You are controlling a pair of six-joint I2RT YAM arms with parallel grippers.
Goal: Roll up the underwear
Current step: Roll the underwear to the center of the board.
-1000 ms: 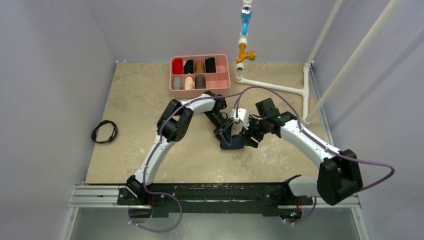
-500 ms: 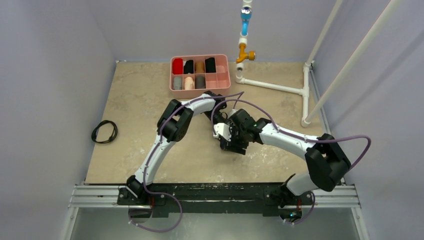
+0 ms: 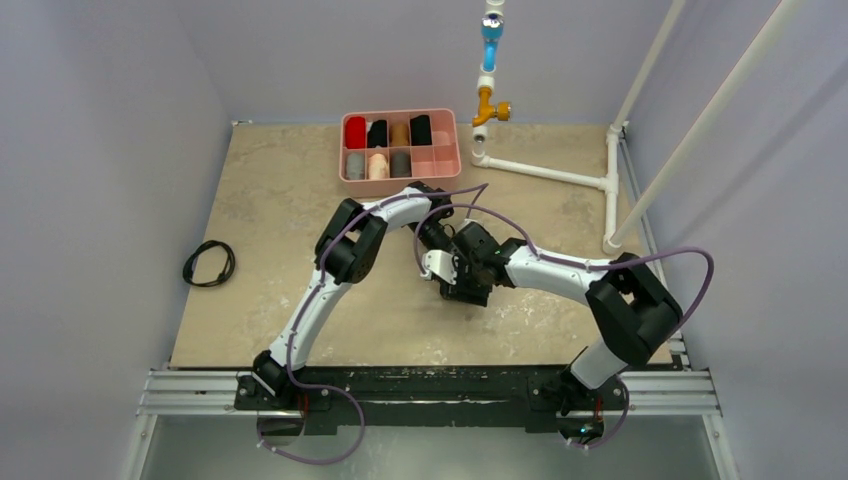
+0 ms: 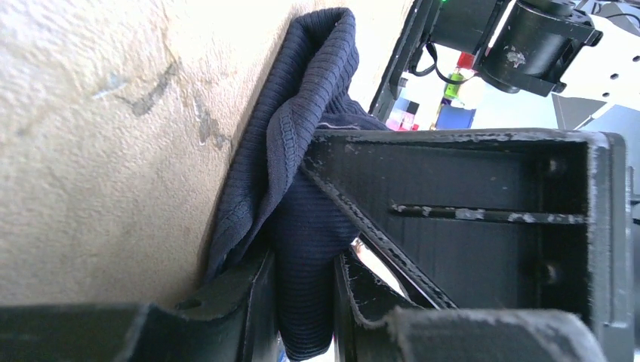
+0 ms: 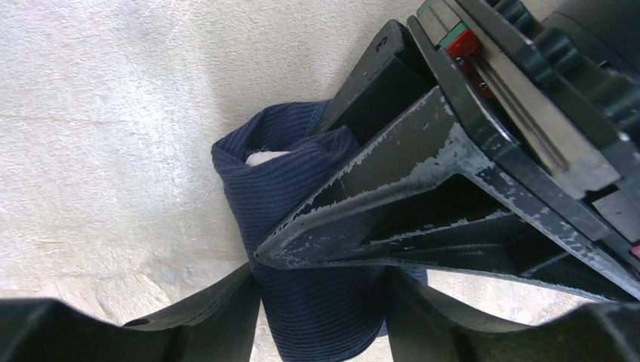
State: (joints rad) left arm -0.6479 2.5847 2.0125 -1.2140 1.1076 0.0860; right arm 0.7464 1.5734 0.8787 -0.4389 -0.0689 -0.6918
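Note:
The underwear point(image 5: 302, 188) is a dark navy ribbed bundle lying on the beige table, with a pale cream bit point(image 5: 264, 157) showing at its top. My left gripper point(image 4: 302, 302) is shut on a fold of the underwear point(image 4: 302, 151). My right gripper point(image 5: 324, 317) has a finger on each side of the bundle, pressing it, with the left gripper's finger point(image 5: 423, 196) right in front. In the top view both grippers, left point(image 3: 446, 266) and right point(image 3: 460, 291), meet mid-table and hide the garment.
A pink tray point(image 3: 343, 150) with several fabric rolls stands at the back of the table. A white pipe frame point(image 3: 545, 172) with a blue and orange fitting stands at the back right. A black cable point(image 3: 209, 263) lies at the left edge.
My right arm has swung left and brought its gripper onto the underwear beside the left gripper. The left gripper has kept its hold in place.

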